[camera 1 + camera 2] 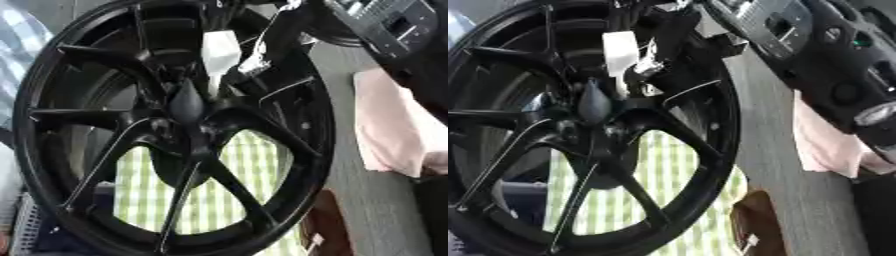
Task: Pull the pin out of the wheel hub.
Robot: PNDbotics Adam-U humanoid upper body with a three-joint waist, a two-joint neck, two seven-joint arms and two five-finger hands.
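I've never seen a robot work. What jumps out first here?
A big black wheel fills most of the view, its spokes meeting at a dark hub. The robot's right arm comes in from the upper right, reaching behind the spokes above the hub, beside a white piece. Green checked cloth shows through the lower gaps.

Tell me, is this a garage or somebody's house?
Probably a test bench, not a real garage. A black car wheel stands over a green checked cloth with a pink cloth beside it on a grey surface, while the right robot hand reaches in at its hub.
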